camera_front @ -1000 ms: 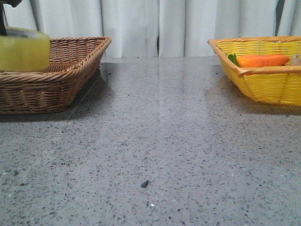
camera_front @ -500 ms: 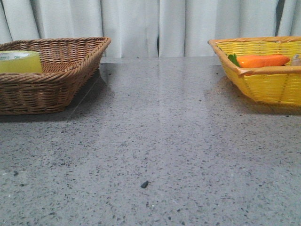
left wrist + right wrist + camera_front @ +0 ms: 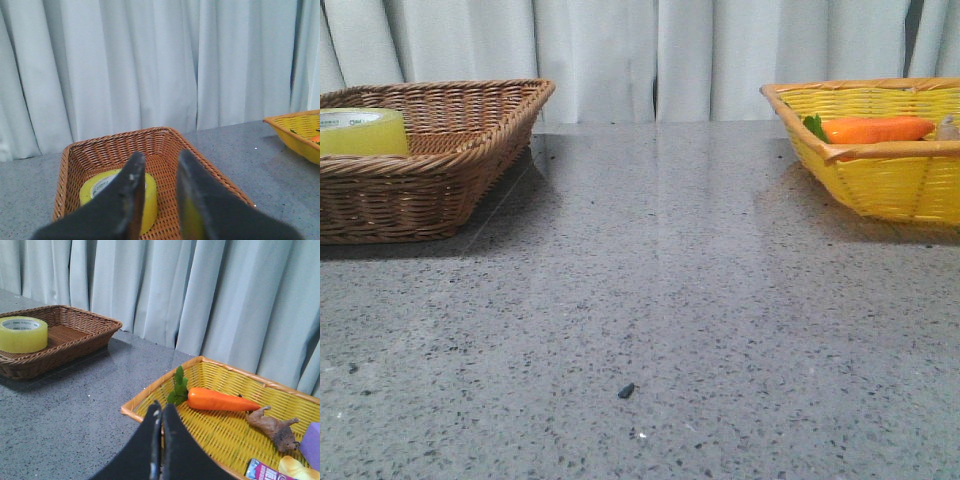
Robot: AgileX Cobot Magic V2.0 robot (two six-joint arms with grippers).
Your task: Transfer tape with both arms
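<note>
Tape, a wide roll of translucent yellow packing tape (image 3: pixel 360 131) with a white printed core, lies flat inside our brown wicker basket (image 3: pixel 450 175) at the table's far left edge. Our left gripper (image 3: pixel 157 195) hovers above that basket with its dark fingers parted by a narrow gap and holding nothing; our right gripper (image 3: pixel 159 440) hangs over the yellow woven basket (image 3: pixel 150 399) at the far right edge, fingers pressed together and empty.

We judge the roll delivered. The risk from here is our left fingers dipping and catching the basket rim or nudging the roll as we pull away.

Nearby, the yellow basket holds an orange toy carrot (image 3: pixel 215 399), a small brown animal figure (image 3: pixel 272 427) and a purple block (image 3: pixel 312 442). The grey speckled tabletop (image 3: pixel 650 300) carries one small dark speck (image 3: pixel 626 390), in nobody's way.
</note>
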